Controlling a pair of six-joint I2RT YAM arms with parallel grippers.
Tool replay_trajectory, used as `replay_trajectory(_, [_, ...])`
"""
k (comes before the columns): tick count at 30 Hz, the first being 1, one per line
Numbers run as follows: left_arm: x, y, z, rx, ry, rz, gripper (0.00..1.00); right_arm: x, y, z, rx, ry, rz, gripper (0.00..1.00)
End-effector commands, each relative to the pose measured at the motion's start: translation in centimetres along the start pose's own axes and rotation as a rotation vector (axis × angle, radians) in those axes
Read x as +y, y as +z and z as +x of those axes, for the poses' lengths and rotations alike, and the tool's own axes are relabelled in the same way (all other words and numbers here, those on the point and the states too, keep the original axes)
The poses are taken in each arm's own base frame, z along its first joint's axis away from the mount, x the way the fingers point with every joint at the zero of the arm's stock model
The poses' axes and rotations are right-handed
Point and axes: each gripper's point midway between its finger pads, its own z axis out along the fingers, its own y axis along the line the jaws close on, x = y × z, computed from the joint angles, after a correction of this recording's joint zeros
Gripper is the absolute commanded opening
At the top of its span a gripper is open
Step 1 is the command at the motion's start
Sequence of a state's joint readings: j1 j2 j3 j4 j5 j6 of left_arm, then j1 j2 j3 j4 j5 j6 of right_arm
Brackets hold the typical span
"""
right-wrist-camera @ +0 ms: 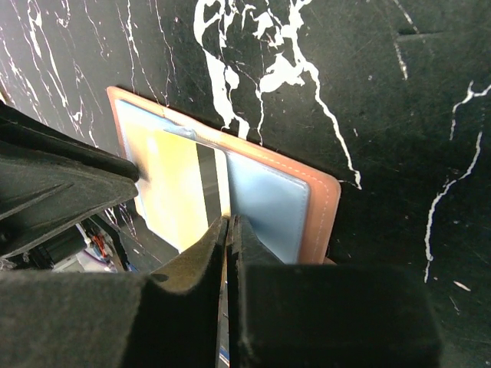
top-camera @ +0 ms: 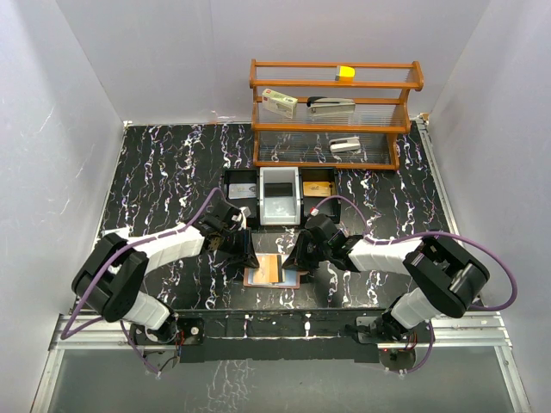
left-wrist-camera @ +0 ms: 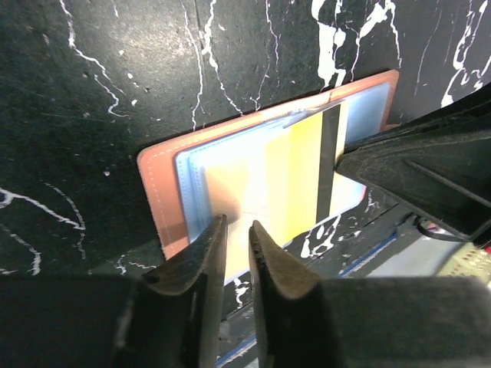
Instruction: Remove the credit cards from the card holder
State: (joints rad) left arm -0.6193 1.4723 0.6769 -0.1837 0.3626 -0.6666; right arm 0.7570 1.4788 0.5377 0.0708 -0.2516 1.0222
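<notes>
Top external view: card holder [top-camera: 274, 274] lies open flat near the table's [top-camera: 164, 172] front edge, between both grippers, with a yellow black-striped card [left-wrist-camera: 295, 176] on its pale blue inside. Left gripper [left-wrist-camera: 236, 226] has its jaws just a crack apart over the holder's left part. Right gripper [right-wrist-camera: 230, 221] is squeezed closed right at the card's edge, can't tell if it's pinching it, and further back there's a white tray [top-camera: 266, 196], then a wooden shelf [top-camera: 379, 84]

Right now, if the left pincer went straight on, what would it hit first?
Probably the open card holder: the left pincer aims at its pale inside beside the yellow card, seemingly almost touching, though depth is unclear.
</notes>
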Motion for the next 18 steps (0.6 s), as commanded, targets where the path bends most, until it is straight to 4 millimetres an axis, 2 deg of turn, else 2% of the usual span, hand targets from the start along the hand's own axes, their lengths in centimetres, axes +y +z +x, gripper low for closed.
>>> replay_trajectory(1, [0.8,-1.0,0.0,-0.031,0.013,-0.051,0.25,-0.3,-0.1,-0.1,-0.003,-0.017,0.009,0.0])
replay_trajectory(4, [-1.0,-1.7,-0.9,-0.057,0.023,0.011,0.31,-0.1,-0.2,-0.3,-0.01,-0.019,0.009,0.01])
replay_trajectory(9, [-4.2,-2.1,-1.4,-0.057,0.045,0.153,0.34,0.1,-0.3,-0.5,-0.015,-0.016,0.002,0.02])
replay_trajectory(13, [-4.9,-1.5,-0.8,-0.007,0.05,0.195,0.32,-0.1,-0.2,-0.3,-0.009,-0.02,0.005,0.03])
replay_trajectory(18, [-3.9,-0.2,0.6,0.045,0.033,0.167,0.25,0.0,-0.1,-0.2,0.004,-0.025,-0.005,0.05])
